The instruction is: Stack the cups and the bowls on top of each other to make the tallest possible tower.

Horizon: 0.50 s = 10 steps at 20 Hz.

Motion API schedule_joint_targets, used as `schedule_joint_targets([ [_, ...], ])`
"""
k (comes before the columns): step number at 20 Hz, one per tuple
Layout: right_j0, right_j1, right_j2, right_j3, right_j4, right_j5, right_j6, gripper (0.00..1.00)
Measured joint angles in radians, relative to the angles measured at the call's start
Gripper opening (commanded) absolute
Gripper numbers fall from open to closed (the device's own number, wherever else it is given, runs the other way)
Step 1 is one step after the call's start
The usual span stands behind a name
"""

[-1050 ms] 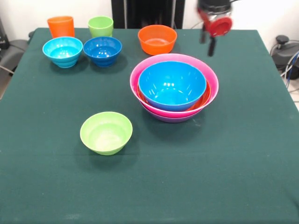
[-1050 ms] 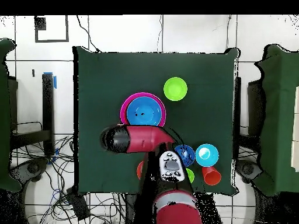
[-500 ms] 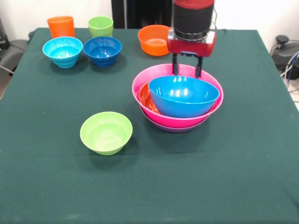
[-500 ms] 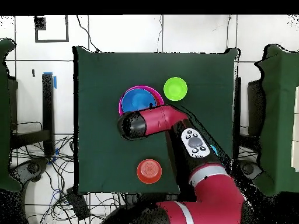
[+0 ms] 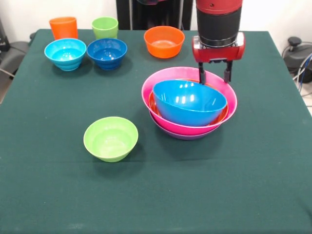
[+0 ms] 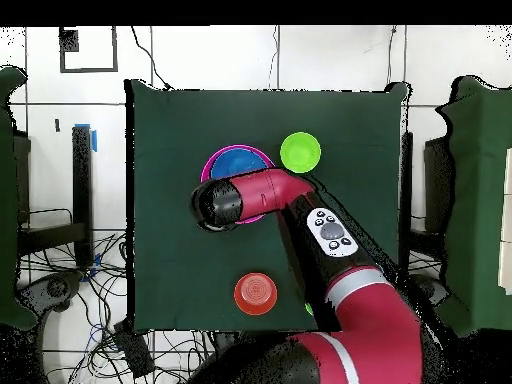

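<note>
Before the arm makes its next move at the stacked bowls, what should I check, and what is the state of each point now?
1. Gripper open: ok, its fingers stand apart.
2. Hold on a bowl: cannot tell; the tips are at the far rim of the pink bowl, contact unclear.
3. Blue bowl level in the stack: not ok, it sits tilted.
4. Lime-green bowl free to pick: ok, alone and upright.
5. Orange cup and green cup upright: ok.
</note>
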Motion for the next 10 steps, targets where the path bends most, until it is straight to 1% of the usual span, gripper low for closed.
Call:
schedule_joint_targets([
  [8, -0.056, -0.006, 0.044, 0.003, -0.001, 0.000, 0.000, 1.00],
  [10, -0.075, -0.016, 0.068, 0.015, 0.010, 0.000, 0.000, 1.00],
])
